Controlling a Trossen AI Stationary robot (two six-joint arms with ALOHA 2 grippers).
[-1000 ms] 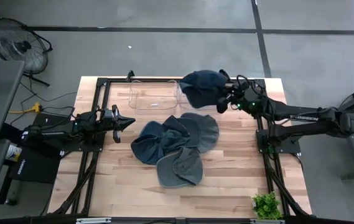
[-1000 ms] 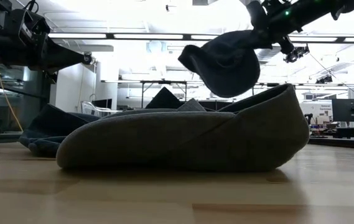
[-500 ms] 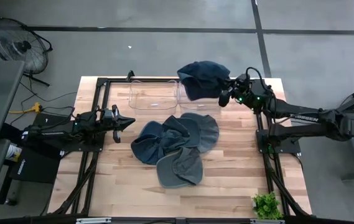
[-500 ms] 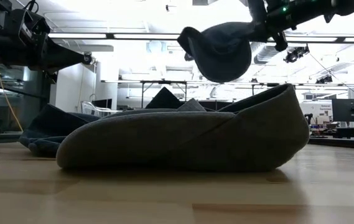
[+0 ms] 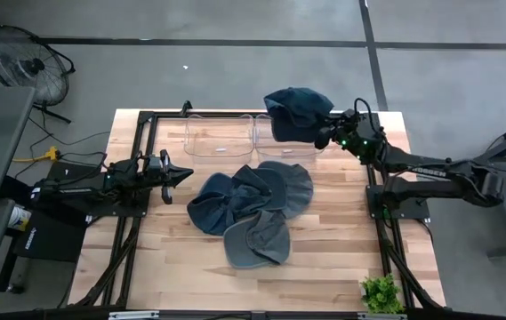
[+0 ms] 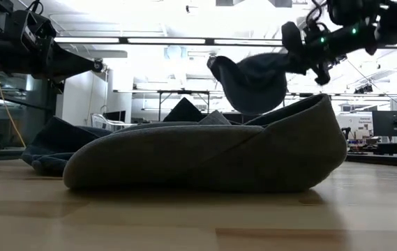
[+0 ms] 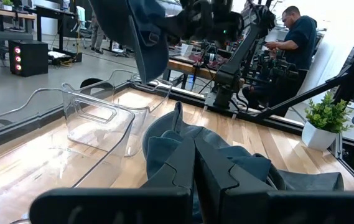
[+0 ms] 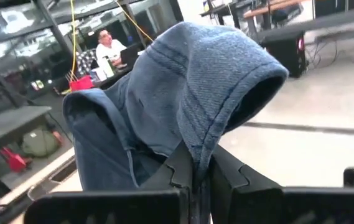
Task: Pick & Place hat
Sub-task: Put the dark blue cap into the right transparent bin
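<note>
Right gripper (image 5: pixel 325 135): fingers pinched tight on a dark blue denim baseball cap (image 5: pixel 298 114), which hangs ahead of the fingertips, clear of the table, above the right-hand clear plastic bin (image 5: pixel 279 148). Second clear plastic bin (image 5: pixel 219 135) just beside it. Heap of grey and blue fabric hats (image 5: pixel 249 209) on the wooden table (image 5: pixel 341 249), below and near the hat. Left gripper (image 5: pixel 180 174): fingers pressed together, empty, pointing toward the heap, waiting at the left rail

wooden table (image 5: pixel 341 240): light plank top. two clear bins (image 5: pixel 219 136) stand side by side at the far edge. a pile of hats (image 5: pixel 251 209) lies mid-table, overlapping. a small plant (image 5: pixel 381 293) sits at the near right corner.
</note>
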